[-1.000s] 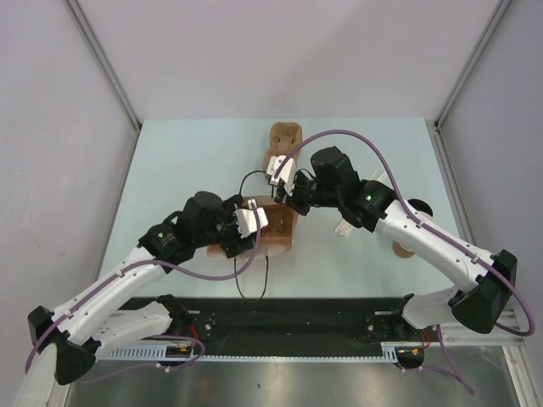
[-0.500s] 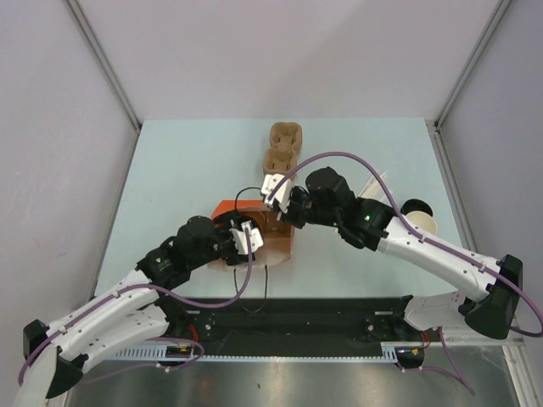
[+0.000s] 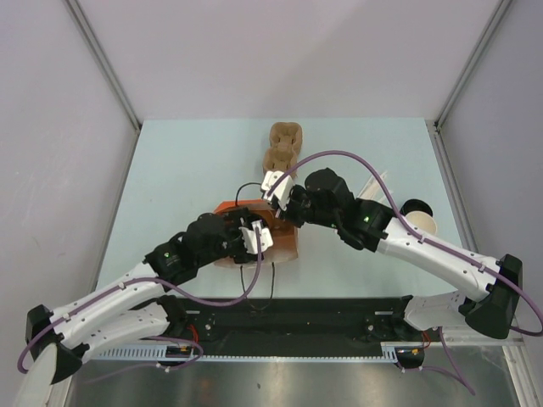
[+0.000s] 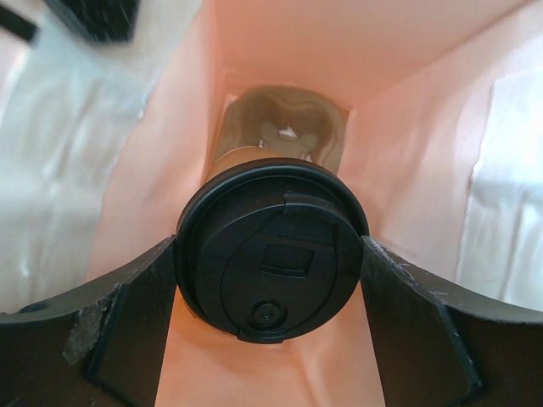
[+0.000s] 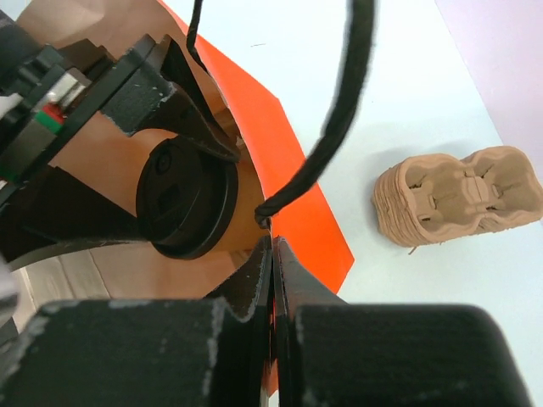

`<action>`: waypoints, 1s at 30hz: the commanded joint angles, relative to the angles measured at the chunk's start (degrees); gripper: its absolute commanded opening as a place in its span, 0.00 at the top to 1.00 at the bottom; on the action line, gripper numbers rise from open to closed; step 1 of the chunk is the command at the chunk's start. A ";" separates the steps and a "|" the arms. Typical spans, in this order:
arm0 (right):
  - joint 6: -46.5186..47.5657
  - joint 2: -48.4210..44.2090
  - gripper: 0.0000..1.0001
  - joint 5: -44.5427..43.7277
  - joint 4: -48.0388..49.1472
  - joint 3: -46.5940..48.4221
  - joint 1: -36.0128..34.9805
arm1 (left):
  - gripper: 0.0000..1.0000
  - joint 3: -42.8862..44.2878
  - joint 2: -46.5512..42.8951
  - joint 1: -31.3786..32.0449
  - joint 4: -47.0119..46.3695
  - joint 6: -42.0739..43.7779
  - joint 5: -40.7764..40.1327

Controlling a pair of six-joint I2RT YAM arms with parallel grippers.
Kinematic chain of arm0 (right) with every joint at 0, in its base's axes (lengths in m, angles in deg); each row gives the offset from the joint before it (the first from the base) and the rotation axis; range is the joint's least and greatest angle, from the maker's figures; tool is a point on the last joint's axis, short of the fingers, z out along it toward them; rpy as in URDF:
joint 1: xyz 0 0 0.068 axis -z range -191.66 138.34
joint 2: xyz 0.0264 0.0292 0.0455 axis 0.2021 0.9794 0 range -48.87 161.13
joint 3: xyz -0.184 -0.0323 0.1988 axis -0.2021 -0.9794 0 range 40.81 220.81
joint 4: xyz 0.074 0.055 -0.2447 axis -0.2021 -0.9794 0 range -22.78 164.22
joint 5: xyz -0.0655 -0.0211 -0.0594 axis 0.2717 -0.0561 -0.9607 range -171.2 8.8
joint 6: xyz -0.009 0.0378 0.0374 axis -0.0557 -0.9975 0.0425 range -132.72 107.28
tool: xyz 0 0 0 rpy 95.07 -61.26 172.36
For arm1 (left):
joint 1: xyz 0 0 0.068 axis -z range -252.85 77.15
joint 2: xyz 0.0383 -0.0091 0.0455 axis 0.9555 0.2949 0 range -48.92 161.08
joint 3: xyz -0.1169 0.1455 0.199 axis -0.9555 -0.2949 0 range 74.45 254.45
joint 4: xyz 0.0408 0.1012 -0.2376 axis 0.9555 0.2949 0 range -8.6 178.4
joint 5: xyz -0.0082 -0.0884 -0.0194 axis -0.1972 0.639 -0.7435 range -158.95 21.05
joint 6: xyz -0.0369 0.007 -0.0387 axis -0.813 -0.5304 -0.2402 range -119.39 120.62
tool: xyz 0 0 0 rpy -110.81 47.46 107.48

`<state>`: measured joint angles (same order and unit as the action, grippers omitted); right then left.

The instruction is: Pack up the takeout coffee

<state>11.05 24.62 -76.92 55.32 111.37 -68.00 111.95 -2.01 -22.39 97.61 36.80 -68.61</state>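
Since a second ago the paper bag (image 3: 285, 246) has shifted only a little, and both arms have stayed at its mouth. On the pale desk (image 3: 170, 170) the bag stands near the middle, somewhat toward the near edge, mouth up. A stack of pulp carriers (image 3: 284, 146) sits beyond it, close to the middle of the far edge and apart from the bag, and some paper cups (image 3: 420, 224) lie toward the right edge. One more carrier (image 4: 288, 131) rests at the bottom of the bag. The left hand (image 3: 254, 236) reaches down into the bag, its fingers (image 4: 127, 331) spread to the cup's width and pressed against either side of the black lid (image 5: 185, 199). So the takeout coffee (image 4: 271, 275) hangs inside the bag above that carrier; whether it already sits in a pocket cannot be told. The right hand (image 5: 273, 250) has its jaws closed almost together, pinching the bag's orange rim, with a black cord handle (image 5: 344, 110) looping up just beside them.
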 commanded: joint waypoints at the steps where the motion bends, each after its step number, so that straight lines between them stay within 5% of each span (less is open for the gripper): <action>1: -1.45 -0.55 1.00 -2.51 4.22 0.27 -0.62 | 1.00 4.25 -0.95 2.27 0.49 -0.50 -2.36; 9: -1.35 -0.46 1.00 -3.83 4.48 0.19 -1.14 | 1.00 8.29 -1.39 3.51 6.82 0.55 -4.47; 30: -4.61 -0.98 1.00 0.29 3.34 0.19 -0.79 | 1.00 5.05 6.96 5.97 -0.56 -3.66 -8.17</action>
<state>8.49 24.73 -78.98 55.95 111.31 -69.16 118.22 5.53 -16.75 99.62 35.18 -76.17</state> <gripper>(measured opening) 0.009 0.832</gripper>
